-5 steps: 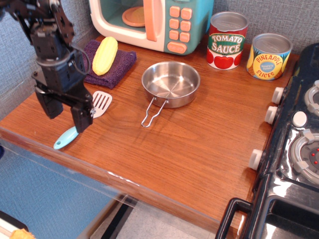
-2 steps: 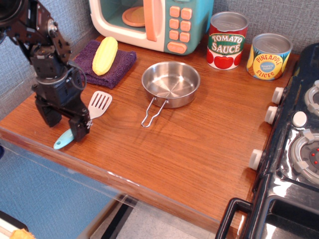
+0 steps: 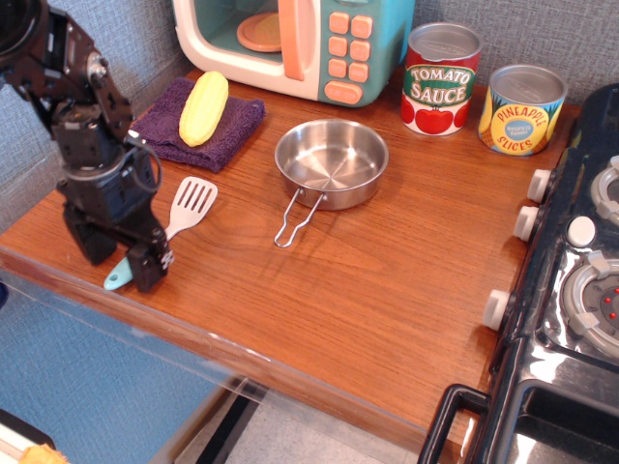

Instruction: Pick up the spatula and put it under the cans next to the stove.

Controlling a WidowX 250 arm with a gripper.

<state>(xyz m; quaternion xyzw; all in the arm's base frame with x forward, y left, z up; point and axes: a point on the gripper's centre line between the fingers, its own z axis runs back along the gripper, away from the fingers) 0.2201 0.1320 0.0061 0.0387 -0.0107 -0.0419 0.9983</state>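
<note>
Gripper (image 3: pixel 118 255) low at worktop (image 3: pixel 368 271) front-left edge, fingers spread either side of spatula (image 3: pixel 184 208) handle, not clamped. Spatula flat on worktop, head toward purple cloth (image 3: pixel 242 121). Cans (image 3: pixel 440 79) far right rear, beside stove (image 3: pixel 580 290).

The wooden tabletop (image 3: pixel 368 280) carries a purple cloth (image 3: pixel 208 130) at the back left, a spatula (image 3: pixel 179 217) near the front-left edge, a steel pan (image 3: pixel 332 164) mid-table, a toy microwave (image 3: pixel 300 43), and two cans (image 3: pixel 442 79) behind.
</note>
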